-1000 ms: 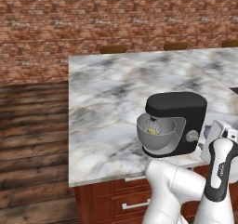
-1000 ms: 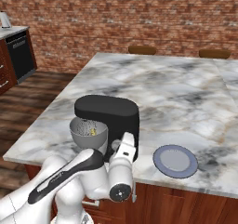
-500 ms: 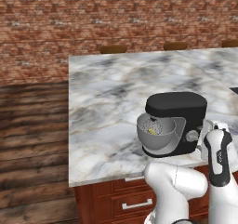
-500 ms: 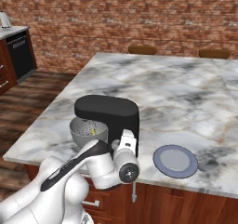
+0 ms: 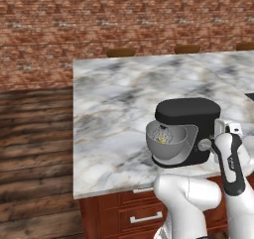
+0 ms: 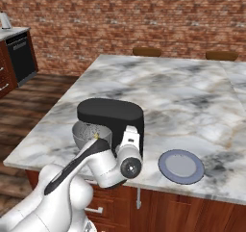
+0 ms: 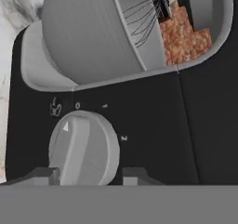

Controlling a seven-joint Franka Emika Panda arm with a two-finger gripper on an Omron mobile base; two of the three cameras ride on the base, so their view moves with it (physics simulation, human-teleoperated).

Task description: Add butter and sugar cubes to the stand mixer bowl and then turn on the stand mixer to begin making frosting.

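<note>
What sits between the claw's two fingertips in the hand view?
The stand mixer's silver knob sits between the claw fingertips, in the hand view.

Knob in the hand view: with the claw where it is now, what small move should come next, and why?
Probably close the last bit onto the knob and twist it toward 1. The claw has a fingertip on each side of the knob, whose marker sits just short of 0, so the mixer looks off. Yellow butter already lies in the bowl.
</note>
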